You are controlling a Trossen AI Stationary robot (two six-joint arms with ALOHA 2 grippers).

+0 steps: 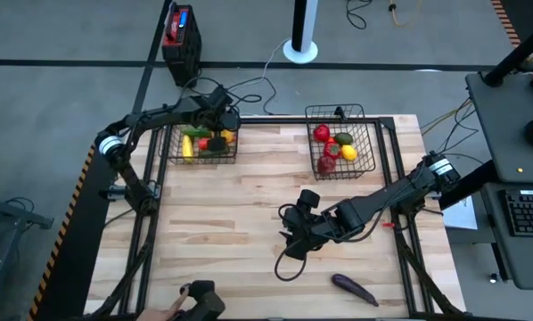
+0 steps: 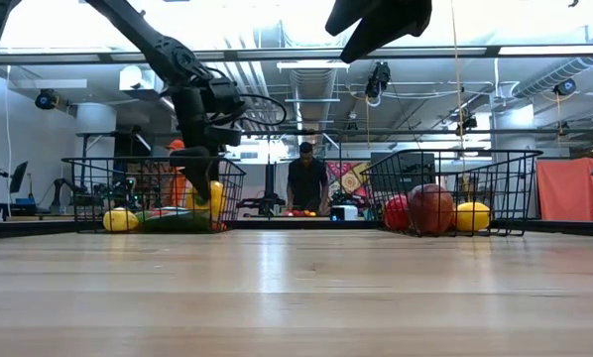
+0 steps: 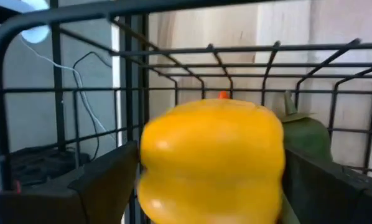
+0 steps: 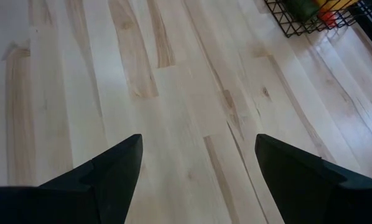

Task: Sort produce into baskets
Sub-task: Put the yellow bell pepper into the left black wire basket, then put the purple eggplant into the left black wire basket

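The left gripper (image 1: 220, 135) hung inside the left basket (image 1: 170, 152), at its right end, with a yellow pepper (image 3: 212, 163) between its fingers (image 3: 105, 180). In the left wrist view the pepper filled the gap; the jaws stood wide, but whether the pads were touching it or had just let go could not be told. The low view placed the pepper (image 2: 210, 197) low among the wire walls, close above the pieces lying there: a yellow piece (image 1: 188, 147), green ones and a red one. Just behind the pepper sat a green piece (image 3: 307, 138).

The step in hand appeared to be the release. Done well, it would call for the jaws to part fully before any lift, and for the arm to rise straight up, so that neither finger caught the basket rim or dragged the pepper back out. A rounded piece set on others may roll; a low drop would limit that.

The right gripper (image 1: 293, 239) hovered over bare boards near the middle of the table (image 1: 240, 205), its fingers (image 4: 108, 171) spread apart and empty. A purple eggplant (image 1: 354, 287) lay on the table near the front edge, just beyond it, and seemed the likely next pick. The right basket (image 1: 313, 125) held red, green and yellow pieces.
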